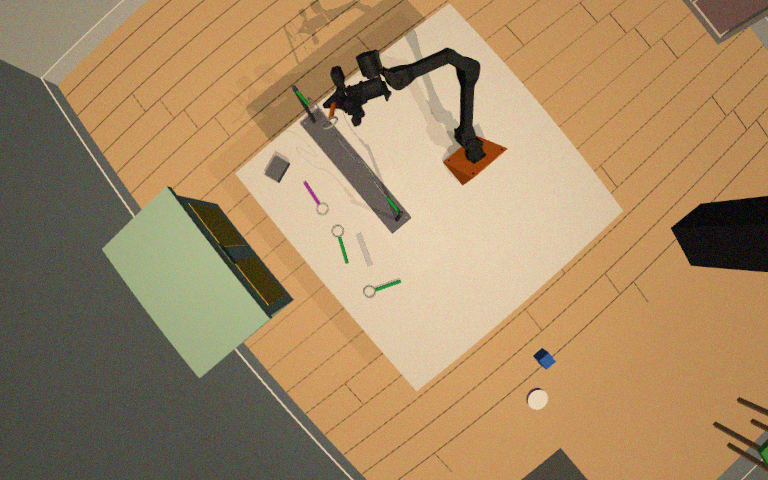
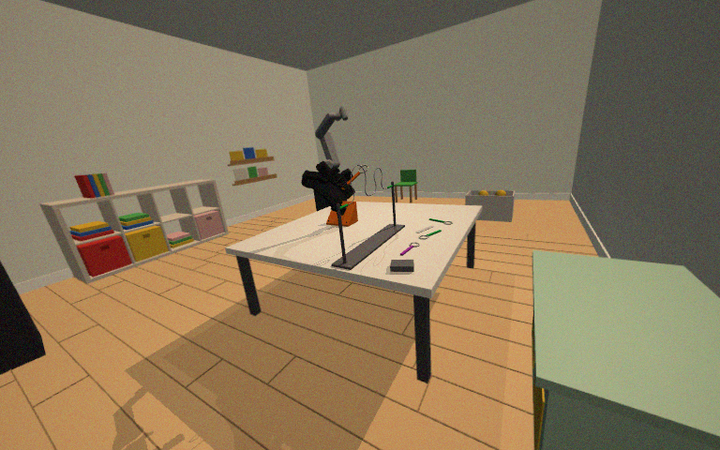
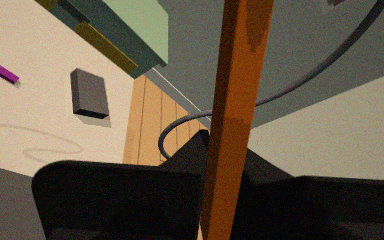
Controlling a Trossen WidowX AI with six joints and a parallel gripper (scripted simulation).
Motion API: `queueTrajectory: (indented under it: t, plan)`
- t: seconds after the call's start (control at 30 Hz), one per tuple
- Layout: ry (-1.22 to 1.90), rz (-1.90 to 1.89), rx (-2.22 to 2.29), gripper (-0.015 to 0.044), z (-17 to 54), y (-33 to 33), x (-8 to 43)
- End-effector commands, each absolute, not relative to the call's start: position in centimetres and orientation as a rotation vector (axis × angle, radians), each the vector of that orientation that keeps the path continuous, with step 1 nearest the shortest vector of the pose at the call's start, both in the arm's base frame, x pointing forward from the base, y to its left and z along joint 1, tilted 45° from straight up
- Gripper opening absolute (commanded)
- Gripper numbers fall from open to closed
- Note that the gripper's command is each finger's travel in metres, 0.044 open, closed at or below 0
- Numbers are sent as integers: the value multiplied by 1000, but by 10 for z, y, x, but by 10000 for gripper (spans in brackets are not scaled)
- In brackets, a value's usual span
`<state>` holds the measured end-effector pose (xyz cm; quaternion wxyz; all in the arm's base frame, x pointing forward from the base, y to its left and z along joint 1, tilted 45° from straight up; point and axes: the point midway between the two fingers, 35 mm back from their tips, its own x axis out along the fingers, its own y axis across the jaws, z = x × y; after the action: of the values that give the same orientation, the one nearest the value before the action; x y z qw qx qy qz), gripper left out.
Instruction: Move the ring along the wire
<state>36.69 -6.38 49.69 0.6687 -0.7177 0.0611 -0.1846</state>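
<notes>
My gripper (image 1: 329,105) (image 2: 348,184) (image 3: 209,138) is shut on the orange handle (image 1: 331,111) (image 2: 354,177) (image 3: 237,100), high above the table near the nearer post in the exterior view. The ring (image 1: 330,117) (image 2: 363,168) is at the handle's far end, over the wire's curves; it is out of the wrist view, and I cannot tell how the wire passes through it. The thin grey wire (image 2: 375,188) (image 3: 320,71) passes behind the handle in the wrist view. One green part (image 1: 300,96) (image 2: 343,206) is by the post (image 2: 341,236) near my gripper, the other (image 1: 393,205) (image 2: 391,187) by the far post (image 2: 394,206).
A dark base bar (image 1: 349,169) (image 2: 372,245) carries the posts. A dark block (image 1: 277,167) (image 2: 401,265) (image 3: 89,92), a purple-handled ring (image 1: 311,193) (image 2: 407,249), two green-handled rings (image 1: 342,248) (image 1: 387,285) and a pale strip (image 1: 364,249) lie on the table (image 1: 495,255).
</notes>
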Motion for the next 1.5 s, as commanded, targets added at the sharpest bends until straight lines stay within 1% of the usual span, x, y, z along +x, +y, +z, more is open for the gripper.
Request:
queueTrajectory:
  t: [0.0, 1.47]
  plan:
    - [116, -429, -1678, -150, 499, -63, 367]
    - [-87, -605, -2260, -150, 521, -52, 364]
